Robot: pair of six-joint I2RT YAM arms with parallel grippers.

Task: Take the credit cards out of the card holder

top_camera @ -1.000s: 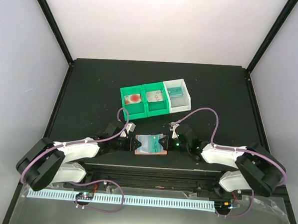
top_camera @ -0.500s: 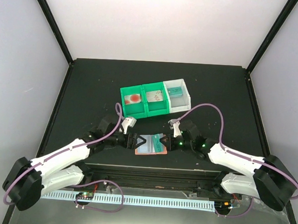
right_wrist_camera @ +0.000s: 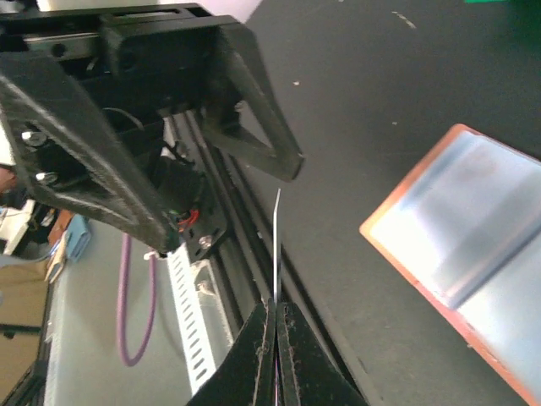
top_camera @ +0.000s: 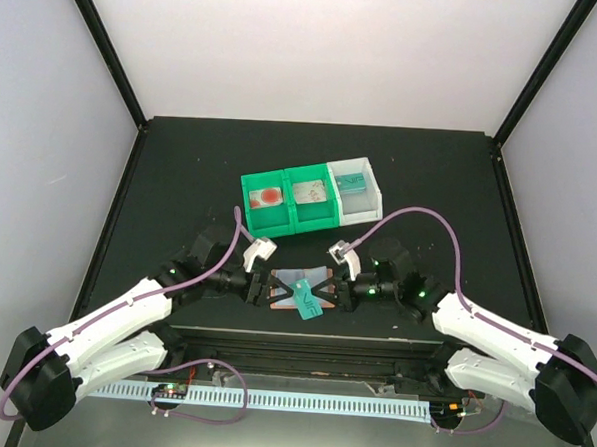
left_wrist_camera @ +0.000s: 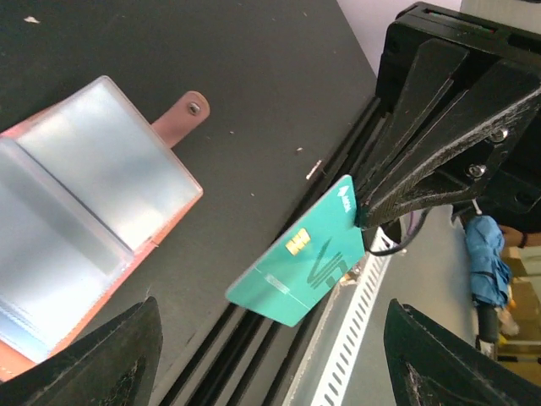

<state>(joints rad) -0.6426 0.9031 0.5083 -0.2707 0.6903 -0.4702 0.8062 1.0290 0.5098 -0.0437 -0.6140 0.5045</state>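
Note:
The card holder (top_camera: 292, 279) lies open on the black table, pale blue pockets up; it also fills the left of the left wrist view (left_wrist_camera: 80, 211) and the right of the right wrist view (right_wrist_camera: 473, 237). A teal credit card (top_camera: 304, 302) with a gold chip (left_wrist_camera: 300, 254) hangs clear of the holder, over the table's near edge. My right gripper (top_camera: 328, 296) (right_wrist_camera: 276, 306) is shut on one end of that card, which shows edge-on (right_wrist_camera: 275, 241). My left gripper (top_camera: 264, 285) (left_wrist_camera: 270, 372) stands open at the holder's left side, nothing between its fingers.
Two green bins (top_camera: 290, 201) and a white bin (top_camera: 358, 191) stand in a row behind the holder, each with a card inside. The black rail (top_camera: 302, 344) and a slotted white strip (left_wrist_camera: 347, 347) run along the near edge.
My left gripper opened and came off the holder's left edge. My right gripper drew the teal card out of the holder, toward the near edge. Both elbows swung outward.

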